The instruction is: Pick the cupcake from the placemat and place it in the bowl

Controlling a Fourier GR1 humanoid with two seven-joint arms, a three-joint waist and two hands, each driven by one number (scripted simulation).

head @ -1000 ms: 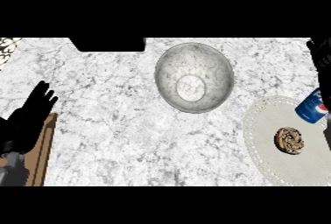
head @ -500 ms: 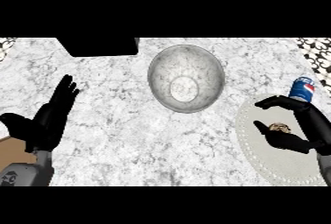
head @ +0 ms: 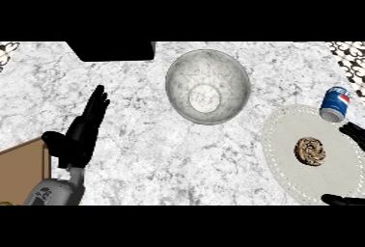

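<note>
The cupcake (head: 310, 151) sits on the round white placemat (head: 285, 144), untouched. The right hand (head: 353, 132) shows only as fingers at the edge — its state can't be told. Blue soda can (head: 334, 103) nearby. Glass bowl (head: 207, 87) stands apart. Left hand (head: 82, 132) rests — fingers straight.

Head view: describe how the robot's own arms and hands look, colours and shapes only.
The left hand is matte black with long slim fingers and a stubby thumb, on a light grey rounded forearm bearing a small dark marking. Of the right hand, only black fingertips show at the view's right edge.
</note>
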